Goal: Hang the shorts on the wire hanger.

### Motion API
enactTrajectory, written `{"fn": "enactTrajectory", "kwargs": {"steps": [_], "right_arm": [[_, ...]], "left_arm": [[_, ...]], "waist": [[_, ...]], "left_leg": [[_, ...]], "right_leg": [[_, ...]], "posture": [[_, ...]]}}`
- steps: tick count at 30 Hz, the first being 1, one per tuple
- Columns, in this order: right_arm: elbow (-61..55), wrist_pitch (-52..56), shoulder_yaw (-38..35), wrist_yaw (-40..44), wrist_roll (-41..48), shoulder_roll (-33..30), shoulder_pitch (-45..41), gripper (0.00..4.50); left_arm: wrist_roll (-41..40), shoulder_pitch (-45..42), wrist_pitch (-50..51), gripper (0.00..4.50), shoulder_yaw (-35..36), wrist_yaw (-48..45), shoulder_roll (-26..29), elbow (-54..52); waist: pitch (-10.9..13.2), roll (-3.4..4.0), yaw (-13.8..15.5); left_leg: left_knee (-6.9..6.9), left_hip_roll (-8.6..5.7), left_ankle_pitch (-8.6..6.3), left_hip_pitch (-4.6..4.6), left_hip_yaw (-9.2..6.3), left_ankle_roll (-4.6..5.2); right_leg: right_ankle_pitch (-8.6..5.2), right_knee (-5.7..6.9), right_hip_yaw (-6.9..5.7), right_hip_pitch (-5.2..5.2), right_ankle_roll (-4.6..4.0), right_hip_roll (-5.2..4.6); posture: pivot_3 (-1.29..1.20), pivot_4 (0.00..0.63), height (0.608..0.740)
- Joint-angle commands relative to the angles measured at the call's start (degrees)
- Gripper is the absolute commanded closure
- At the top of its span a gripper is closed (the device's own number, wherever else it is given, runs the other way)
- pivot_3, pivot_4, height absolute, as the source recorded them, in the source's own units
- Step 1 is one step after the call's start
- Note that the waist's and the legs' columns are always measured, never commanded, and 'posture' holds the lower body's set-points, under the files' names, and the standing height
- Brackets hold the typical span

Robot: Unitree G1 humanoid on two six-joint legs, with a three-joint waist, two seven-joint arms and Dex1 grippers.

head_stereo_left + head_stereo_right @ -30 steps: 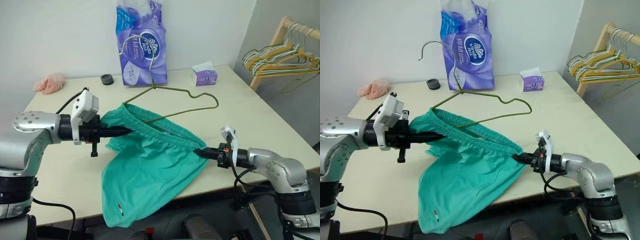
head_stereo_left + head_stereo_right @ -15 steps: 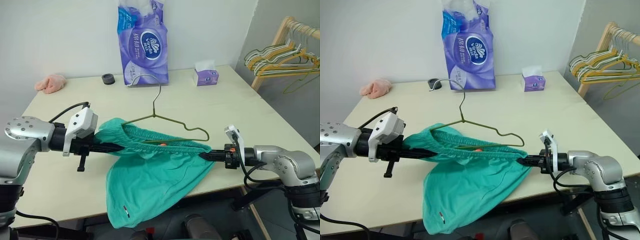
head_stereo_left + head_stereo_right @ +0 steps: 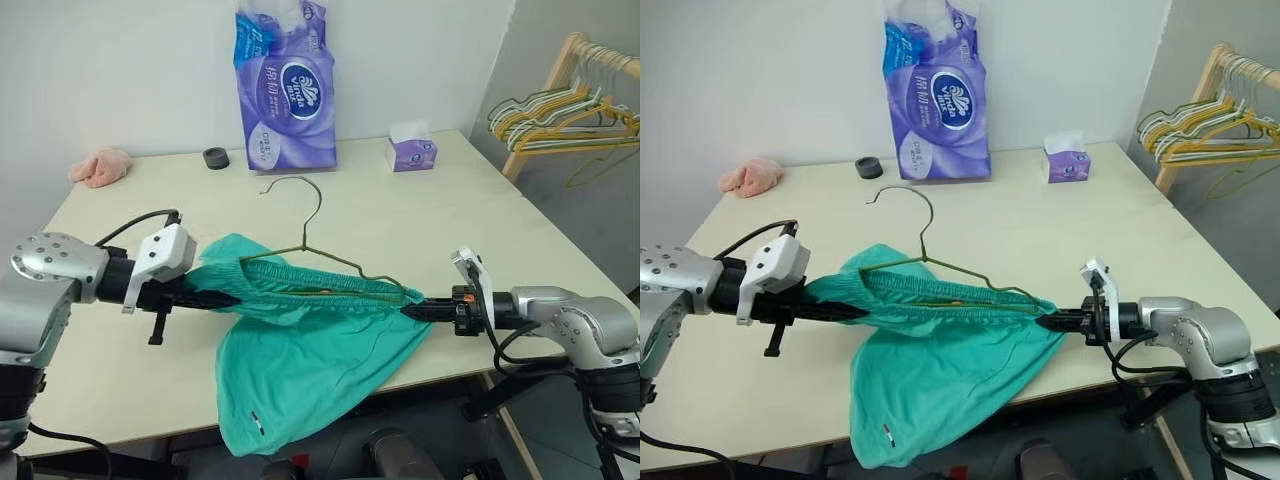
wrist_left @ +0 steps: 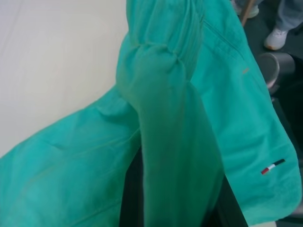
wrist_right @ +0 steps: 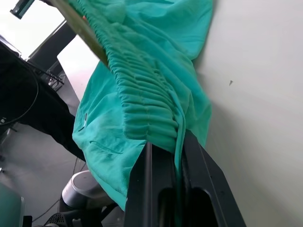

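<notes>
Since a second ago the wire hanger (image 3: 318, 262) has settled lower into the stretched waistband; its hook points toward the tissue pack (image 3: 283, 90). Left gripper (image 3: 233, 298) and right gripper (image 3: 408, 312) each pinch a waistband end of the shorts (image 3: 310, 365), whose legs spill over the near edge

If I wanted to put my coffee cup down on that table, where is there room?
Bare tabletop lies below the tissue box, and more between the pink cloth and the black ring. The near middle is crowded: both grippers stretch the shorts there, with the wire hanger over them.
</notes>
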Motion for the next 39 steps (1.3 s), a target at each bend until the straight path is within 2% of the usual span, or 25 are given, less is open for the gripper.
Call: {"fn": "enactTrajectory", "kwargs": {"steps": [1,5,11,24,39], "right_arm": [[-1.17,-0.75,-0.43,0.83,0.00,-1.68,0.19,4.46],[-1.15,-1.88,0.23,1.38,-0.66,-2.25,0.75,4.46],[-0.34,-2.35,-0.04,1.53,-0.68,-2.46,0.38,4.46],[4.28,-0.53,-0.61,1.79,-0.16,-2.30,-0.30,4.46],[1.34,-0.36,-0.59,2.22,0.82,-2.89,-0.32,4.46]], "left_arm": [[-2.06,-2.32,3.23,4.50,2.39,2.23,-0.61,0.90],[-4.39,-1.66,6.25,4.50,3.13,2.09,-0.78,-0.76],[-4.53,2.05,5.52,4.50,3.03,0.08,0.90,-2.88],[-8.21,0.70,7.73,4.50,4.03,1.19,0.24,-4.05],[-1.68,2.57,1.71,4.50,2.10,0.32,2.05,-1.17]], "waist": [[-0.01,-0.01,0.00],[0.00,-0.01,-0.10],[0.00,0.00,-0.19],[0.00,0.00,-0.14],[0.00,0.01,-0.14]], "left_leg": [[0.01,0.00,0.00,0.00,0.00,0.00],[-0.01,0.01,0.00,0.00,-0.01,0.00],[-0.07,0.03,0.00,0.02,-0.01,0.00],[-0.06,0.02,0.00,0.02,0.04,0.00],[-0.08,0.03,0.00,0.02,0.04,0.00]], "right_leg": [[0.00,0.00,-0.01,0.01,0.01,0.00],[0.00,0.00,-0.01,-0.01,0.01,0.00],[0.00,0.00,0.00,-0.02,0.00,0.00],[0.00,-0.02,0.02,-0.01,0.00,0.00],[0.00,-0.04,0.02,-0.02,0.01,0.00]], "posture": [[-0.26,0.029,0.740],[-0.26,0.028,0.740],[-0.26,0.028,0.740],[-0.26,0.026,0.740],[-0.26,0.026,0.740]]}}
